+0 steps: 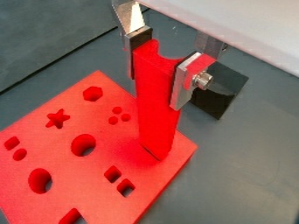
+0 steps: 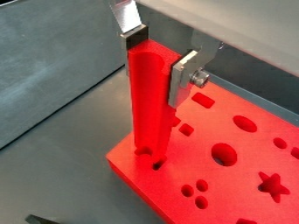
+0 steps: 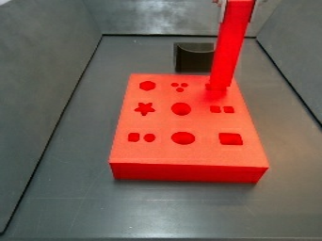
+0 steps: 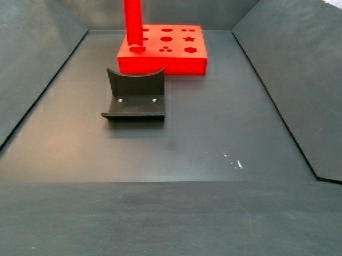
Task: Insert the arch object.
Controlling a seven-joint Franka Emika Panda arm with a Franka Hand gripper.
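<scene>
The gripper [image 1: 163, 61] fingers [image 1: 135, 39] clench the long bright red plastic bar [image 1: 155, 101] upright. Its lower end touches the flat red board with shaped holes [image 1: 70, 149], near the dark fixture [image 4: 135, 95].

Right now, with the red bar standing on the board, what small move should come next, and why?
Probably a slow, straight push down. The end effector holds the arch object upright, its lower end at a hole near the edge of the red board. How deep it sits cannot be told, so press gently before opening.
</scene>
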